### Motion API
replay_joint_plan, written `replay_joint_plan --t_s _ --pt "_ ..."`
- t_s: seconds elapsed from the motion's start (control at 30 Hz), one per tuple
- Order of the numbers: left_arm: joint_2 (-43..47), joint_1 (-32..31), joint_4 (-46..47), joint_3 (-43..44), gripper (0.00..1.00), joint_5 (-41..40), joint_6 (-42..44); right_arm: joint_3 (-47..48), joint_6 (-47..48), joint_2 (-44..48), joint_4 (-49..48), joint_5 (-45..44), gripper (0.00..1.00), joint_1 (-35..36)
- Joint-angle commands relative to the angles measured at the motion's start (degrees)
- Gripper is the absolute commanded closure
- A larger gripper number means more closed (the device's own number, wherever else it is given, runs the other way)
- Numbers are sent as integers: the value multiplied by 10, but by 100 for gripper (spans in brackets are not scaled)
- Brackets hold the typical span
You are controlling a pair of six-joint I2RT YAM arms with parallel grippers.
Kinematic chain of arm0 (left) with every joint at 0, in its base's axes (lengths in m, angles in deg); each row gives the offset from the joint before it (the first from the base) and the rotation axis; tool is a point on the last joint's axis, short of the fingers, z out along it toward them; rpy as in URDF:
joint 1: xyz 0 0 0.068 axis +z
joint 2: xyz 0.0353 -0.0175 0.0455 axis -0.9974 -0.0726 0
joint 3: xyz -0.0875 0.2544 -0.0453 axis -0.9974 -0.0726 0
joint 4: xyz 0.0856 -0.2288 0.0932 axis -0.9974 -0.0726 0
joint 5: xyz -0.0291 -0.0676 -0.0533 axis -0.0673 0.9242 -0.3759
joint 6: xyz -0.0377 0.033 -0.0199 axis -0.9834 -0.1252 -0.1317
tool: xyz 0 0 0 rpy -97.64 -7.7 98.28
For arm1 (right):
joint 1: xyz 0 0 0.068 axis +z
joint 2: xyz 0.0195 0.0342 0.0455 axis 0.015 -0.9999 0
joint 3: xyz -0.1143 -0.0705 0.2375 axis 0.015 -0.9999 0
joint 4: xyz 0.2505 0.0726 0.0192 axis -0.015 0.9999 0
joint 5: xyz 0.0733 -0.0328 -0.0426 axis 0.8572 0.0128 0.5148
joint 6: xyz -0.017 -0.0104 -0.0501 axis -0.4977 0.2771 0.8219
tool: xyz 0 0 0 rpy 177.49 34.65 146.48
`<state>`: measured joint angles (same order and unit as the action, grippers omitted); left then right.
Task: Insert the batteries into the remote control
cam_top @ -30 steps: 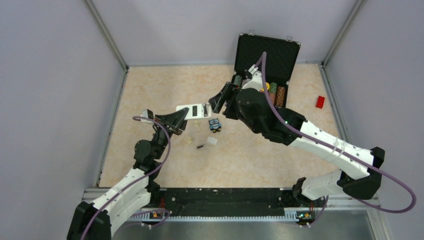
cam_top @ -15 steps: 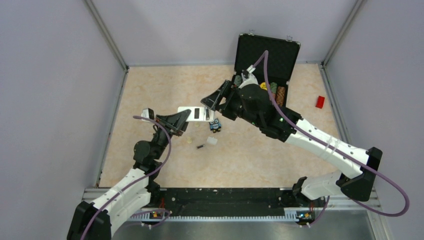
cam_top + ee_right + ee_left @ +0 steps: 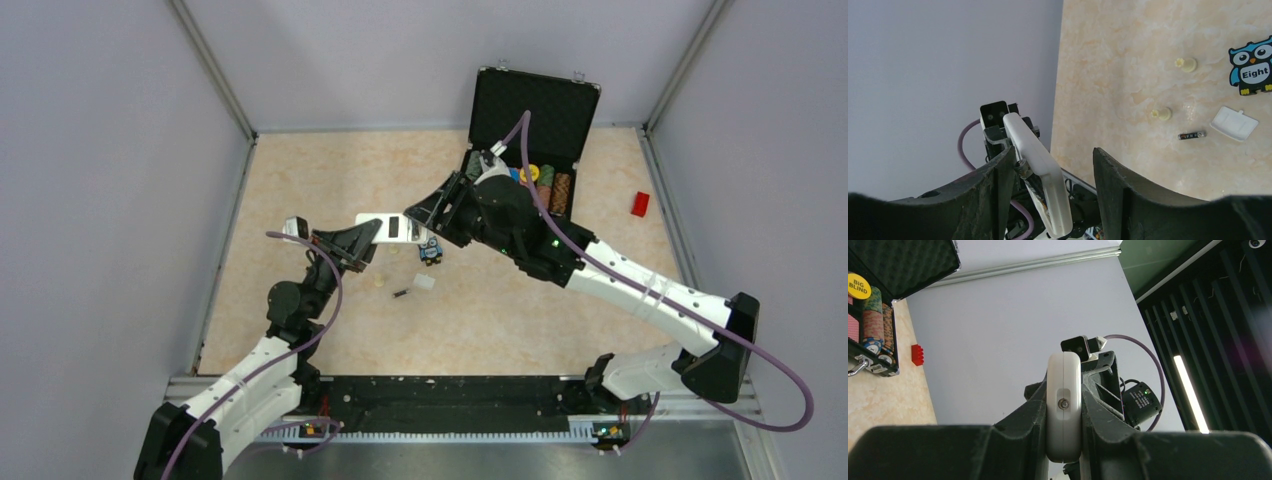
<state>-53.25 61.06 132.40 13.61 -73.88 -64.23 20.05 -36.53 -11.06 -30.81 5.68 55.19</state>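
Showing "Eight" on owl toy (image 3: 1254,70), "BIG BLIND" disc (image 3: 858,284), battery (image 3: 1192,135) print seemingly unreadable

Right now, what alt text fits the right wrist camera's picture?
A white remote, a battery against its side, sits between two spread dark fingers, its far end held by the left gripper. On the table behind lie another battery, a white cover, two pegs and an owl toy.

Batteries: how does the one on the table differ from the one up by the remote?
The loose battery lies flat on the table; the other battery slants along the remote control, up in the air. The loose battery lies away from the right claw; the other battery is between its fingers. Both are thin dark cylinders.
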Motion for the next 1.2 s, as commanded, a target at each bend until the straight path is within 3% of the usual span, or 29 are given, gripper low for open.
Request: replay_joint_plan --t_s 0.0,0.3,0.9,1.17 --pt "7 1 45 12 100 6 9 -9 -14 22 -40 1 41 -5" --pt "6 1 46 10 100 8 9 -29 -23 40 -71 -3 34 -14" --pt "2 1 44 5 100 -7 -14 -33 74 44 -74 32 35 -15" --pt "-4 1 52 -4 100 -24 -34 -40 98 70 -64 9 38 -16"
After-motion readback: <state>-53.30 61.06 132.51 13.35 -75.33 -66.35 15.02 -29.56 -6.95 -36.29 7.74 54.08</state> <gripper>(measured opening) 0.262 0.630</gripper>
